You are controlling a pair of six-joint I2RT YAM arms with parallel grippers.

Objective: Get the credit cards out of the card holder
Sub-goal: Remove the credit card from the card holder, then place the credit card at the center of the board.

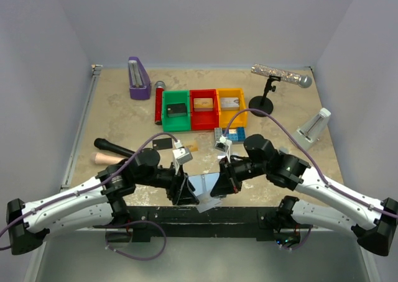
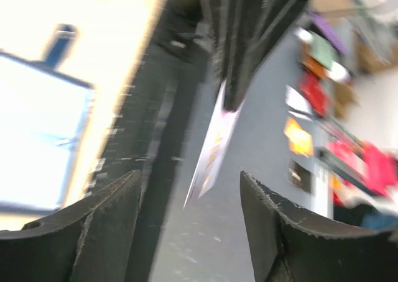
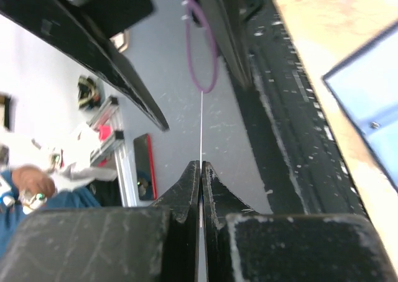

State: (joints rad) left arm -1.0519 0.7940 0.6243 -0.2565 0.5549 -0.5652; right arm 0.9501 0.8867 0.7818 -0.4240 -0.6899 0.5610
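Holder (image 1: pixel 202 184) lies open on the table (image 1: pixel 124 120) at the near edge, pale inner side up, between the two grippers. One card (image 2: pixel 214 148), pale with yellow print, hangs just off that edge. It is pinched at one end by the right gripper (image 3: pixel 201 167), jaws closed tight on it, and it shows edge-on in the right wrist view. Left gripper (image 2: pixel 189 177) has its jaws spread, one finger on each side of the card's free end, neither touching it. The left wrist view is blurred. A black card (image 1: pixel 163 143) and a tan card (image 1: pixel 193 147) lie flat on the table behind the left gripper, apart from each other. Further back stand a green bin (image 1: pixel 166 115), a red bin (image 1: pixel 203 122) and a yellow bin (image 1: pixel 242 111), side by side. A blue brick plate (image 1: pixel 235 135) sits just in front of the yellow bin.
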